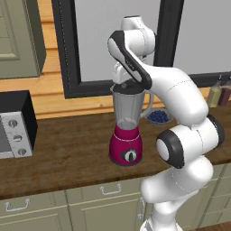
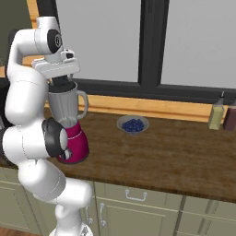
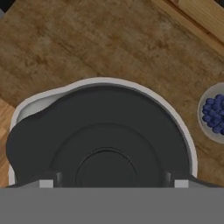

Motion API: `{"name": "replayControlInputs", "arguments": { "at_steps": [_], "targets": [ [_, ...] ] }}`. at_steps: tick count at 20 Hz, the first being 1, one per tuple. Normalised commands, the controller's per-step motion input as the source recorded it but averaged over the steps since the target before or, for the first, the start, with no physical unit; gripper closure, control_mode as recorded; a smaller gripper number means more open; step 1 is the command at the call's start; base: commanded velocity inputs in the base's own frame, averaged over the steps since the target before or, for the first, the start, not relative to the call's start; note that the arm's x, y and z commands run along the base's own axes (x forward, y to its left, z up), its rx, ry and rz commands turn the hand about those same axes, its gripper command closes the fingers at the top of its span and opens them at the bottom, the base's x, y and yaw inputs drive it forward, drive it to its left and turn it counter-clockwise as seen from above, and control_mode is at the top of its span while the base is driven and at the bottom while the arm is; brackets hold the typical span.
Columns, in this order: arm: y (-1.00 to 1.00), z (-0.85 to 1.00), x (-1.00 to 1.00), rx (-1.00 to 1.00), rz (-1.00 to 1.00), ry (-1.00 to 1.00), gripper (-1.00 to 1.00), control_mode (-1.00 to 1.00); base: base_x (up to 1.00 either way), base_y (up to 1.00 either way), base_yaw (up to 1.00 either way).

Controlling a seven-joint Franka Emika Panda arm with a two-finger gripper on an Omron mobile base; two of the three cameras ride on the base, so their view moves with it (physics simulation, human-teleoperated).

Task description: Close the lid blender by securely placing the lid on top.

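Observation:
The blender [image 1: 127, 143] stands on the wooden counter, a magenta base with a black dial under a translucent grey jar with a side handle. The black round lid [image 3: 105, 140] lies flat on the jar's rim [image 3: 186, 135] and covers the opening. In the base views the lid [image 1: 129, 86] [image 2: 63, 87] is a dark cap on top of the jar. My gripper [image 3: 113, 183] [image 1: 127, 82] [image 2: 62, 82] points straight down just above it. It is open, and its fingertips [image 3: 46, 183] stand wide apart on either side of the lid's raised centre.
A bowl of blue berries [image 1: 158, 116] [image 2: 132, 124] [image 3: 214, 113] sits on the counter right of the blender. A grey microwave [image 1: 16, 128] is at the far left. Bottles [image 2: 215, 115] stand at the back right. A dark window frame [image 1: 67, 67] runs behind.

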Motion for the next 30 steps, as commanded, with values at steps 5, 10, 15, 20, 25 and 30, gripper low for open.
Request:
{"name": "replayControlInputs", "arguments": {
  "at_steps": [5,10,15,20,25,30],
  "targets": [
    [0.00,0.00,0.00,0.00,0.00,-0.01,-1.00,-1.00,0.00,0.00,0.00],
    [0.00,0.00,-0.03,0.00,0.00,0.00,-1.00,-1.00,0.00,0.00,0.00],
    [0.00,0.04,-0.28,0.00,0.00,-0.07,-1.00,-1.00,0.00,0.00,0.00],
    [0.00,0.19,-0.40,0.00,0.00,-0.16,-1.00,-1.00,0.00,0.00,0.00],
    [-0.02,0.23,-0.46,0.03,0.00,-0.21,-1.00,-1.00,0.00,0.00,0.00],
    [-0.21,0.26,-0.68,0.13,0.00,-0.29,-1.00,-1.00,0.00,0.00,0.00]
  ]
}}
